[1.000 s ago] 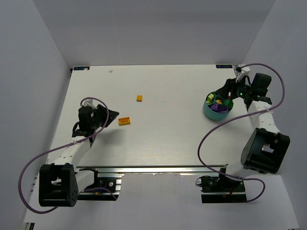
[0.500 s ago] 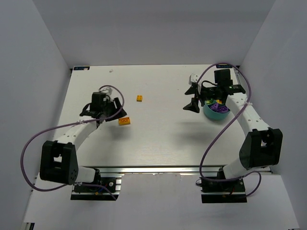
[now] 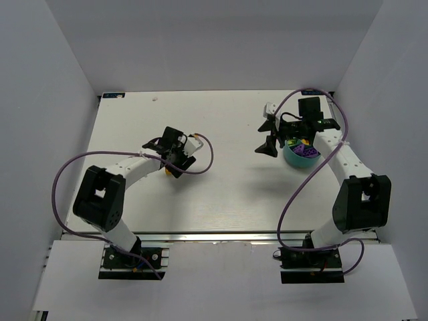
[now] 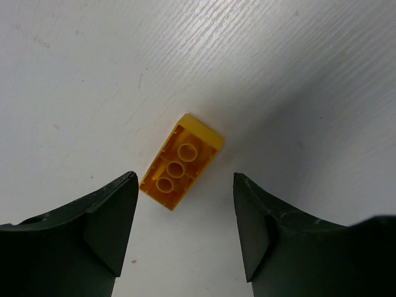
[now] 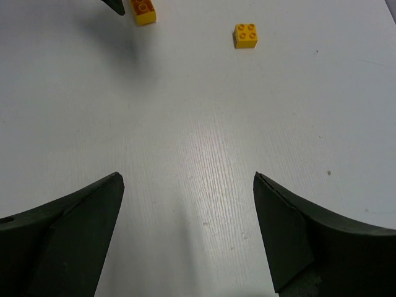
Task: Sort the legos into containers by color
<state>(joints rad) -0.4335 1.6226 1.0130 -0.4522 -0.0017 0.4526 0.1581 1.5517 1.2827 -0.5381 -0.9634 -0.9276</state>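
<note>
Where left jaws gape, yellow brick (image 4: 181, 163) between them, untouched

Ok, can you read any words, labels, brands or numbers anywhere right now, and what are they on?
No text is legible in any view.
On the far-left corner tag: too small to read.
On the far-right corner tag: too small to read.
On the long brick, underside up: no lettering visible.
On the square brick: studs too small to tell.
On the bowl: no markings visible.
</note>
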